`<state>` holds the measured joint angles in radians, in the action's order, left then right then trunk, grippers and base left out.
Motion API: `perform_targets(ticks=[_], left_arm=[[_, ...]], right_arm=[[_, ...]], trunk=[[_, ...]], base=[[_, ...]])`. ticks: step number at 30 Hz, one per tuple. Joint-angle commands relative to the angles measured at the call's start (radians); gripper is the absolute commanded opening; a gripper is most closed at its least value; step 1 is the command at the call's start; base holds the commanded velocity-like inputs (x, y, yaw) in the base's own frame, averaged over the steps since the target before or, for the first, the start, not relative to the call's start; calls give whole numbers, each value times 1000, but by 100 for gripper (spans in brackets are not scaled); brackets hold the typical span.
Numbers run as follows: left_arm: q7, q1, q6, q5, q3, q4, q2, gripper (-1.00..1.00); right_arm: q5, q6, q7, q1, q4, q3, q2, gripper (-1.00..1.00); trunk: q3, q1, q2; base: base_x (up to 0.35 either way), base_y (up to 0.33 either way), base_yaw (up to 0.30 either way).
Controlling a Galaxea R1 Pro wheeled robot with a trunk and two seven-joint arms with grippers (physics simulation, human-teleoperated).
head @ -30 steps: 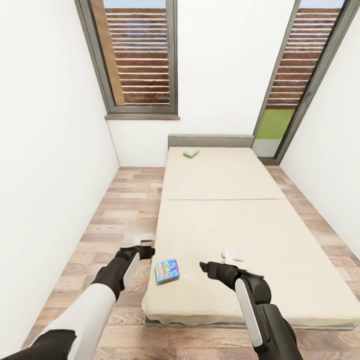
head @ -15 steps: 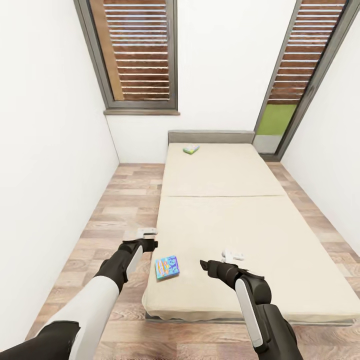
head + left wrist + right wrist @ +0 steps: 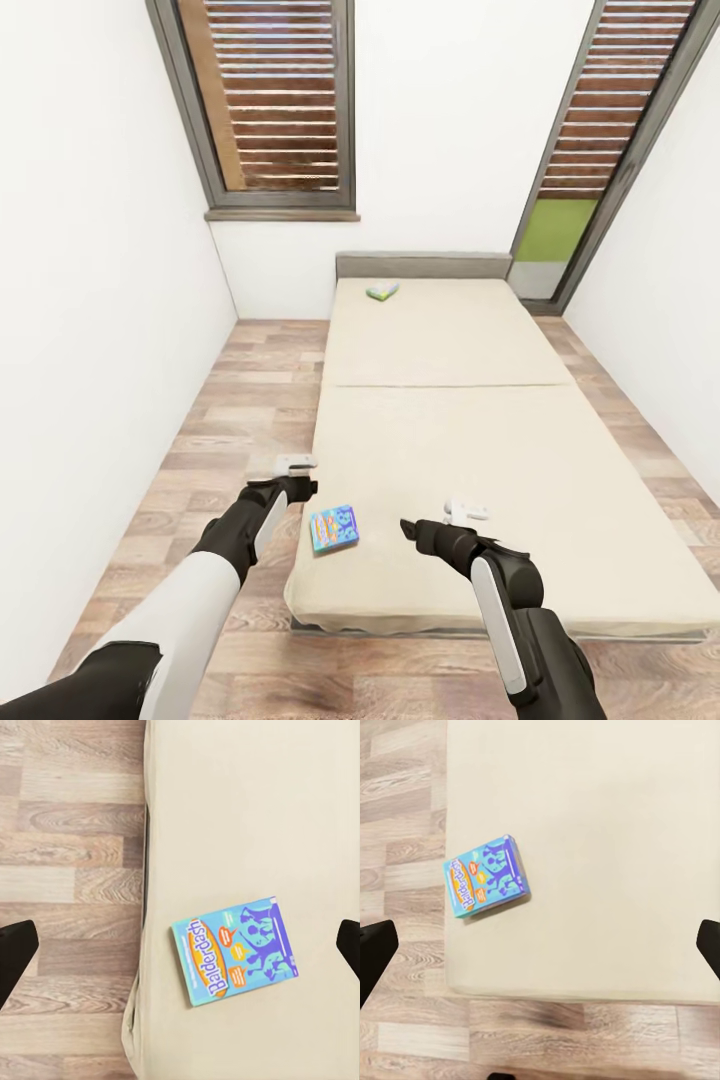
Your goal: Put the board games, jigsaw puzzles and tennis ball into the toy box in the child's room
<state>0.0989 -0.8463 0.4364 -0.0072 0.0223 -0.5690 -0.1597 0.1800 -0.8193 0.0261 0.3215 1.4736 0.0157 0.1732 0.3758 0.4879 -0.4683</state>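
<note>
Left wall: plain white, filling the left edge of the head view.
Window (image 3: pixel 270 100): upper left of the frame, grey frame, brown slats behind the glass.
Floor (image 3: pixel 240 400): wood-look planks, left of the bed and along the frame's bottom.
Left tool (image 3: pixel 296 465): lower left of centre in the head view, over the floor just beside the bed's edge; in the left wrist view its dark fingertips (image 3: pixel 15 949) sit at opposite edges of the picture, wide apart, holding nothing.
Blue board game (image 3: pixel 333 528): flat on the mattress at the bed's near left corner, lower centre of the frame, between the two tools and touching neither; the left wrist view reads "Balderdash" (image 3: pixel 234 951); also seen in the right wrist view (image 3: pixel 486 876).
Bed (image 3: pixel 470 440): beige mattress on a dark grey frame, running from lower centre up to the back wall.
Second board game (image 3: pixel 382 291): small greenish box near the headboard, upper centre, well apart from the blue one.
Right tool (image 3: pixel 466 512): lower right of centre, above the mattress; dark fingertips (image 3: pixel 375 952) far apart, empty.
Glass door (image 3: pixel 590 170): upper right, slats and a green patch behind it.
</note>
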Motion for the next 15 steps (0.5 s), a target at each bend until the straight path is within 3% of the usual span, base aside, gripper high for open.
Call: perform_targets(ticks=[1, 15], left_arm=[[2, 0, -2, -1, 2, -2, -1, 100], [2, 0, -30, -1, 2, -2, -1, 100]], right_arm=[[5, -4, 3, 1, 1, 0, 0, 100], [5, -4, 3, 1, 3, 0, 0, 100]], trunk=[[3, 0, -2], [26, 0, -2]], base=[[0, 0, 0], [0, 0, 0]])
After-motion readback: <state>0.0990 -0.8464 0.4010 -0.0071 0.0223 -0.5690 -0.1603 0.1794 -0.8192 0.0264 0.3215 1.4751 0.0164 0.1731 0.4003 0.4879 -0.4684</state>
